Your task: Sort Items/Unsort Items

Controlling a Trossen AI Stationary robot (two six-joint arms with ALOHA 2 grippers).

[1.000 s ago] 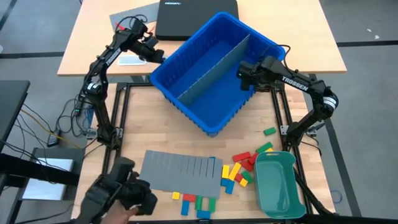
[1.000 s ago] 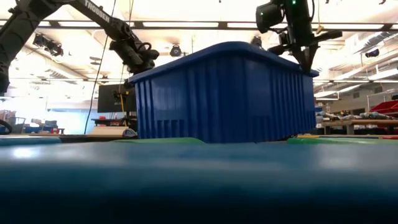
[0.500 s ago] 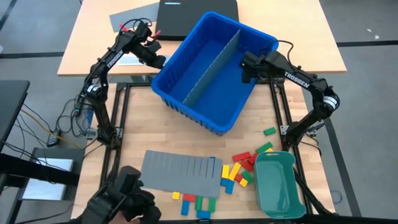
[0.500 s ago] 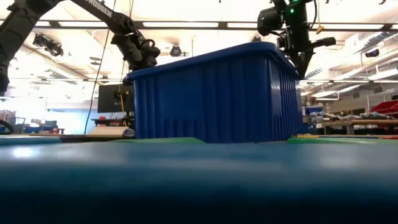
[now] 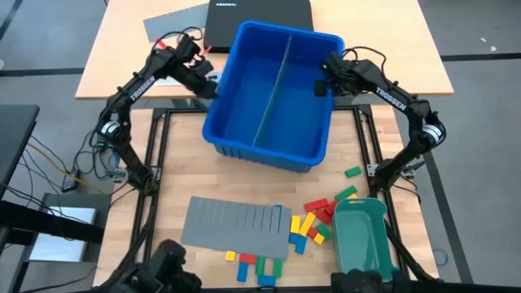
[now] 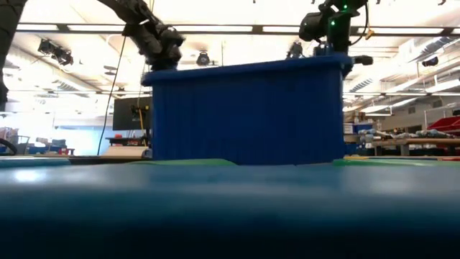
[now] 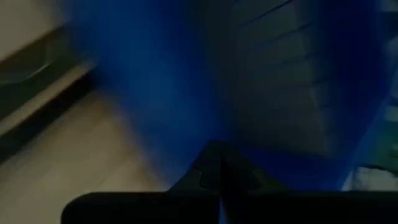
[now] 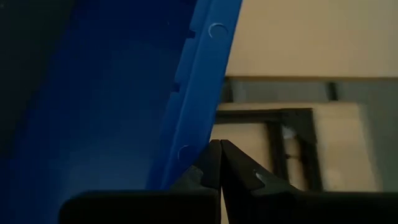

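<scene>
A large blue rectangular plastic bin (image 5: 273, 94) with a grey upright divider sheet (image 5: 273, 89) down its middle sits at the far edge of the wooden surface (image 5: 175, 175), level and empty inside as far as the high view shows. The left tool (image 5: 210, 84) is clenched at the bin's left rim and the right tool (image 5: 326, 75) is clenched at the right rim, fingers pressed together in both wrist views; whether either pinches the rim cannot be told. The small rectangular toy blocks (image 5: 313, 224) in red, yellow, green and blue lie loose near the surface's near edge, most clustered between a flat grey slotted sheet (image 5: 236, 224) and a teal-green oblong plastic tray (image 5: 362, 240) at the near right corner. One green block (image 5: 352, 172) lies apart toward the right edge.
</scene>
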